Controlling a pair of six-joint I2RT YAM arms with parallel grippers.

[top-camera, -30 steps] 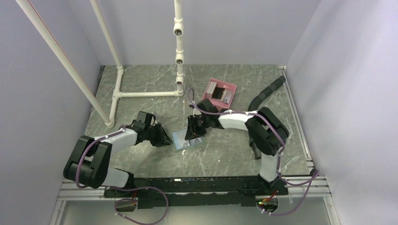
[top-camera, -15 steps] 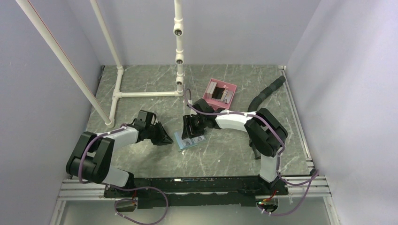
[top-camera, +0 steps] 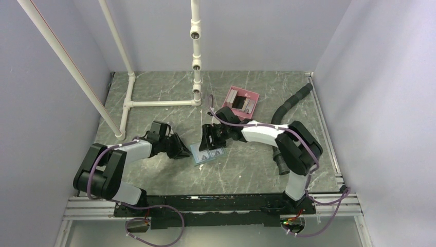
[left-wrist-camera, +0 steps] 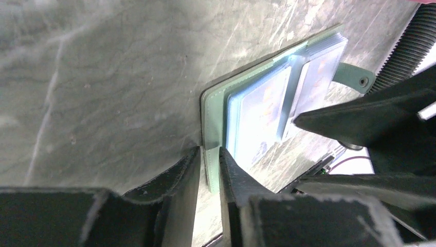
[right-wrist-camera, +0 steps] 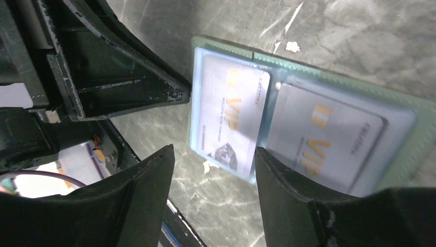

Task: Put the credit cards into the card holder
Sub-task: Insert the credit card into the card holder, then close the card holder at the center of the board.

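Note:
The card holder (top-camera: 201, 156) lies open on the table, grey-green outside and light blue inside. Two silver credit cards sit in its sleeves, one on the left (right-wrist-camera: 231, 113) and one on the right (right-wrist-camera: 324, 136). My left gripper (left-wrist-camera: 210, 150) is shut on the holder's green left edge (left-wrist-camera: 212, 128). Just above the holder's near side, my right gripper (right-wrist-camera: 213, 149) stands open with nothing between its fingers. From above, the left gripper (top-camera: 186, 152) is at the holder's left and the right gripper (top-camera: 208, 141) is over it. The snap tab (left-wrist-camera: 355, 80) sticks out on the right side.
A pink tray (top-camera: 256, 96) holding more cards (top-camera: 237, 98) stands at the back, behind the right arm. A black ribbed hose (top-camera: 293, 100) lies to its right. A white pipe frame (top-camera: 154, 103) stands at the back left.
The right gripper's jaws have spread apart and it has risen slightly over the card holder. The left gripper keeps its pinch on the holder's edge.

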